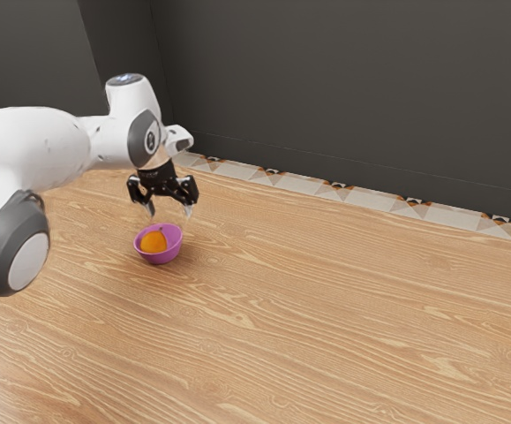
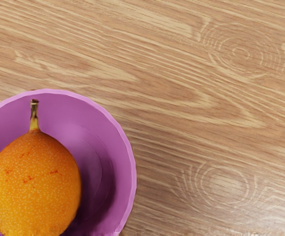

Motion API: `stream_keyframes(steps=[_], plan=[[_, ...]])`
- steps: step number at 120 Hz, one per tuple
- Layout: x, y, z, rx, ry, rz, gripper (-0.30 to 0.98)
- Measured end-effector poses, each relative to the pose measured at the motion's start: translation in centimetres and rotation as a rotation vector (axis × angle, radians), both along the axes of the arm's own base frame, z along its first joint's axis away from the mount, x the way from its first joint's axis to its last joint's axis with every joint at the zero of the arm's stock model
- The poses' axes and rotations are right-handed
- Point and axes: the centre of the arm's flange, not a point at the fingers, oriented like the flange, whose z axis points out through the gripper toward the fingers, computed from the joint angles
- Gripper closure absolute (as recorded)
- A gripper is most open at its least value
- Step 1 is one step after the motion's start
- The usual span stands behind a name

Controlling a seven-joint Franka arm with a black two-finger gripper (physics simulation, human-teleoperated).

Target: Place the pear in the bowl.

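Note:
My gripper (image 1: 169, 213) hangs just above the purple bowl (image 1: 172, 251) in the exterior view, its fingers spread wide with nothing held between them. Inside the bowl lies the orange pear (image 1: 154, 242), below the fingertips and apart from them. The wrist view has the pear (image 2: 34, 184) resting within the bowl (image 2: 128, 169), its brown stem up against the inner wall side. Part of the pear and bowl is cut off at that view's edge.
The bowl stands on a wood-grained table (image 1: 326, 300). Beyond the table's far side runs a patterned tile strip (image 1: 304, 186) along a dark wall (image 1: 352, 88).

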Motion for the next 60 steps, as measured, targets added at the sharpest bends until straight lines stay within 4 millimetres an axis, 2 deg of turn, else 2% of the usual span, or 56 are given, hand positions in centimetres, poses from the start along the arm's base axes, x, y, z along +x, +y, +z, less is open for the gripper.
stream_keyframes(steps=[12, 22, 29, 50, 60], plan=[[-0.3, -3.1, 3.8, 0.002, -0.021, -0.071, 0.04], [-0.5, -6.1, 8.1, 0.018, -0.042, -0.155, 0.02], [-1.1, -7.4, 10.6, 0.02, -0.049, -0.194, 0.02], [-2.5, -11.7, 17.1, 0.085, -0.065, -0.326, 0.01], [-3.4, -13.5, 19.2, 0.112, -0.065, -0.375, 0.01]])
